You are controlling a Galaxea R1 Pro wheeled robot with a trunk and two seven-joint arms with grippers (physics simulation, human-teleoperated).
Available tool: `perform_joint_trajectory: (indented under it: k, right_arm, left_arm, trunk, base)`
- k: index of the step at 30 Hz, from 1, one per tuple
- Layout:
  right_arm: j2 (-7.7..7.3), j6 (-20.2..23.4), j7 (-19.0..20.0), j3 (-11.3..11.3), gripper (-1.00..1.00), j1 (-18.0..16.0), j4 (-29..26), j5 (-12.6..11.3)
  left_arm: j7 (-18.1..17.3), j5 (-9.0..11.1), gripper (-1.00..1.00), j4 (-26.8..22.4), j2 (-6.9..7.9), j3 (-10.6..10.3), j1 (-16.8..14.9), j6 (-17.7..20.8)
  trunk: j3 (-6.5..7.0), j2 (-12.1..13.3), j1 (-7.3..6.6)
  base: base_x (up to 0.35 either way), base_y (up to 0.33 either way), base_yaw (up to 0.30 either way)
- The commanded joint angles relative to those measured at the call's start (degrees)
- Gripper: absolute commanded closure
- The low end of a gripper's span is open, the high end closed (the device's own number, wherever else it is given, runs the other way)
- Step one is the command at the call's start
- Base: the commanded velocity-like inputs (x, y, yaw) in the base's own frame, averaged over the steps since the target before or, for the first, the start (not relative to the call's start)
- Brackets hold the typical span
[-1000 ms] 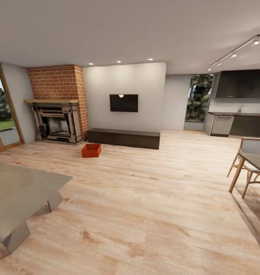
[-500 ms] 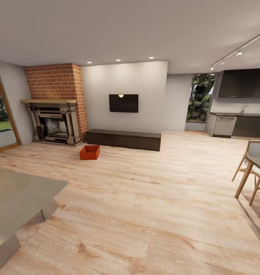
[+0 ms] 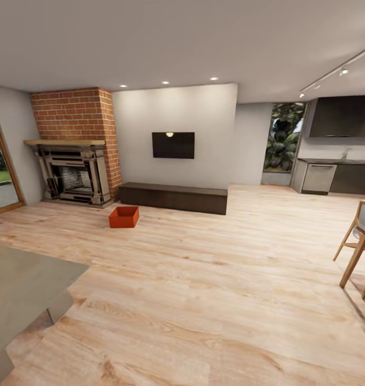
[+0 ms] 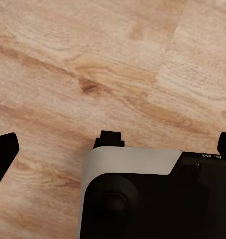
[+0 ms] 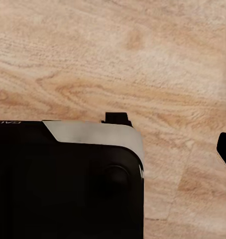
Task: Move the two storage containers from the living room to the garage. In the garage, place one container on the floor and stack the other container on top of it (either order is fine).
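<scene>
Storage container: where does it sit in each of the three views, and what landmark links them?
Head view: the orange-red storage container stands on the wood plank floor, left of centre, in front of the fireplace and the near end of the long dark cabinet.
Left wrist view: not in it.
Right wrist view: not in it.
Shared landmark: the wood plank floor.
</scene>
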Motion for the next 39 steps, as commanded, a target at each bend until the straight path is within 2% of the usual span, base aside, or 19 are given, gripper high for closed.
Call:
perform_joint_trajectory:
  k: [1, 39]
  right_arm:
    - [0.05, -0.29, -0.05, 0.48, -1.0, -0.07, 0.16, -0.48]
    - [0.05, -0.29, -0.05, 0.48, -1.0, -0.07, 0.15, -0.75]
  left_arm:
    - [0.02, 0.59, -1.0, 0.06, 0.0, -0.07, -0.04, -0.18]
    - [0.02, 0.59, -1.0, 0.06, -0.08, -0.07, -0.04, -0.18]
  trunk:
    - [-0.07, -0.04, 0.04]
    - [-0.07, -0.04, 0.04]
  base:
    - [0.321, 0.0, 0.0]
    - [0.321, 0.0, 0.0]
